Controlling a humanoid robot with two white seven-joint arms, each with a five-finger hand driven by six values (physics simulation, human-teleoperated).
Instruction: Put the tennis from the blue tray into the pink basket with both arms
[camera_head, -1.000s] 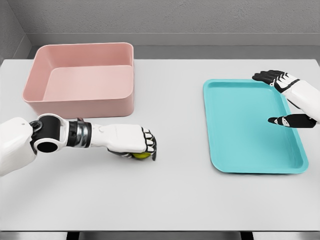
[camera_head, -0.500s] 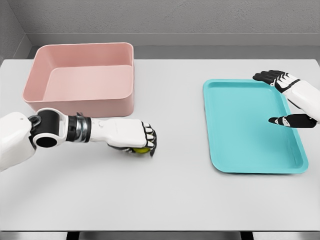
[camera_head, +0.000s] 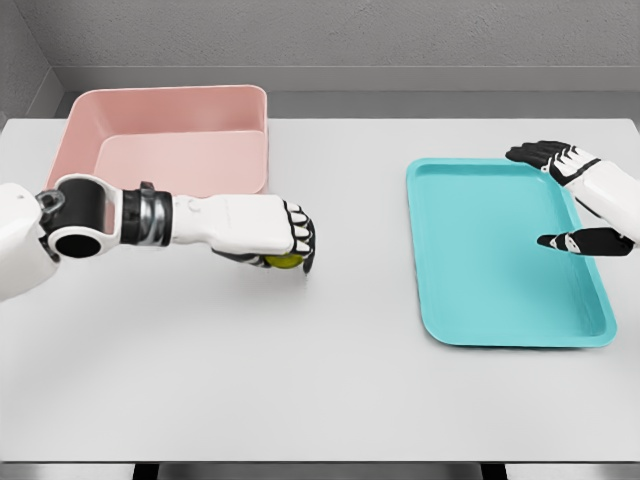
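One ball in left hand, risen toward pink basket.

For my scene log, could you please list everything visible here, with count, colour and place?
Table: one, light grey, fills most of the view.
Pink basket: one, pink, far left of the table, nothing seen inside.
Blue tray: one, turquoise, right side of the table, nothing lying in it.
Tennis ball: one, yellow-green, mostly hidden under the left hand's fingers, in front of the basket's right end.
Wall: grey, behind the table.
Left hand: one, white with black fingers, curled around the ball, arm coming in from the left edge.
Right hand: one, white and black, fingers spread, holding nothing, at the tray's far right edge.
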